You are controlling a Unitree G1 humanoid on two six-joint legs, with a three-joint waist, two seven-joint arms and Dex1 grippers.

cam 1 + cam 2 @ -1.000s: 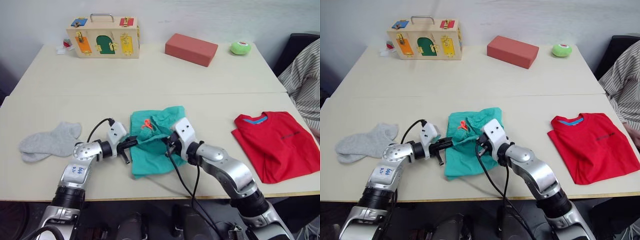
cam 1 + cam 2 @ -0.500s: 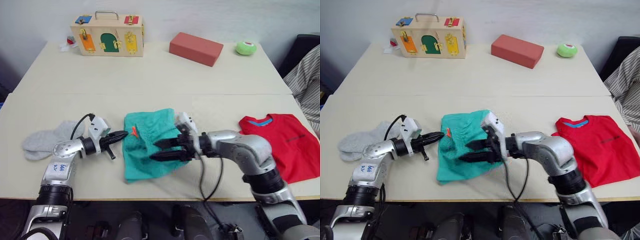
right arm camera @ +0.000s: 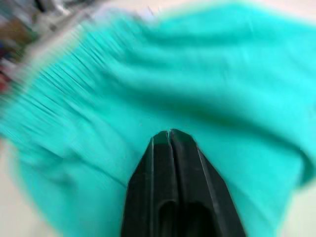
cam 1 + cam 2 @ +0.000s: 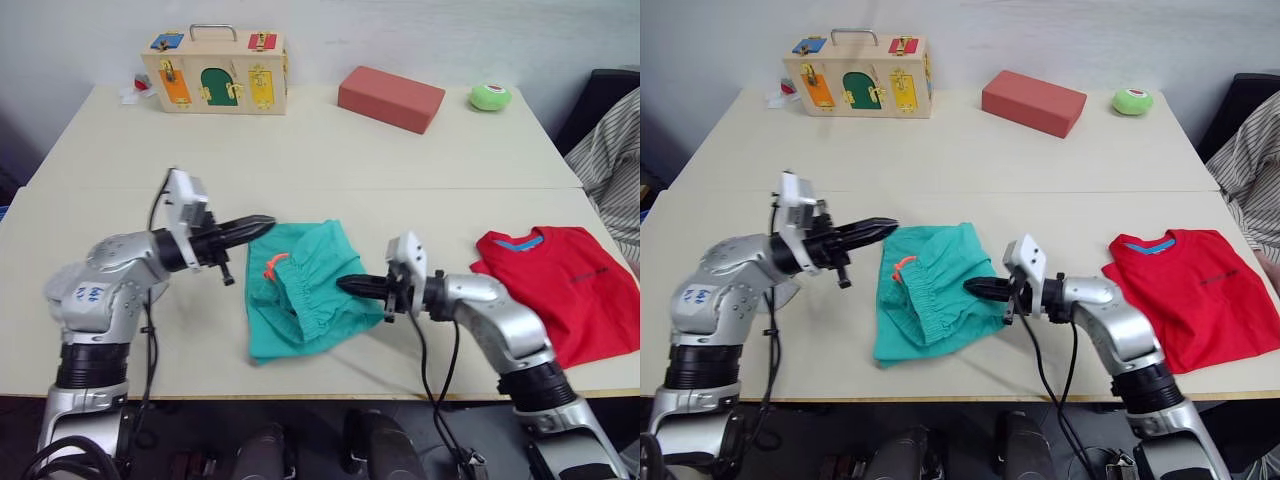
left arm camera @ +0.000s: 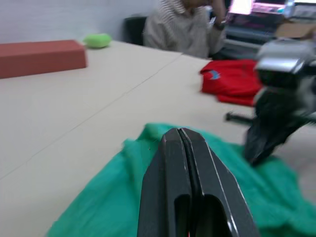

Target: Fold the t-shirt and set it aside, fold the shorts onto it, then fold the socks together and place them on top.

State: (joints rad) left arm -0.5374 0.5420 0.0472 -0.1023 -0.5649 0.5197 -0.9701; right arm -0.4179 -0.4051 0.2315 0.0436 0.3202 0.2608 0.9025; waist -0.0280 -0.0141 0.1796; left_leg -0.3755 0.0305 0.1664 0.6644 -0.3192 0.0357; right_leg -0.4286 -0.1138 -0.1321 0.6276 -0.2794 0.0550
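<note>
teal shorts (image 4: 305, 290) rumpled mid-table, red t-shirt (image 4: 560, 285) folded at right

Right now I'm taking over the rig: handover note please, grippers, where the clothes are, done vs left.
Left gripper: shut, empty, raised at the shorts' far-left corner.
Right gripper: shut, empty, tip at the shorts' right edge.
Shorts: mid-table, roughly folded but rumpled, orange drawstring showing.
T-shirt: folded, set aside on the right side of the table.
Socks: hidden behind the left arm, state unclear.
Done: t-shirt folded and placed.
Left: tidy the shorts' fold, move them onto the t-shirt, then fold the socks together and put them on top.
</note>
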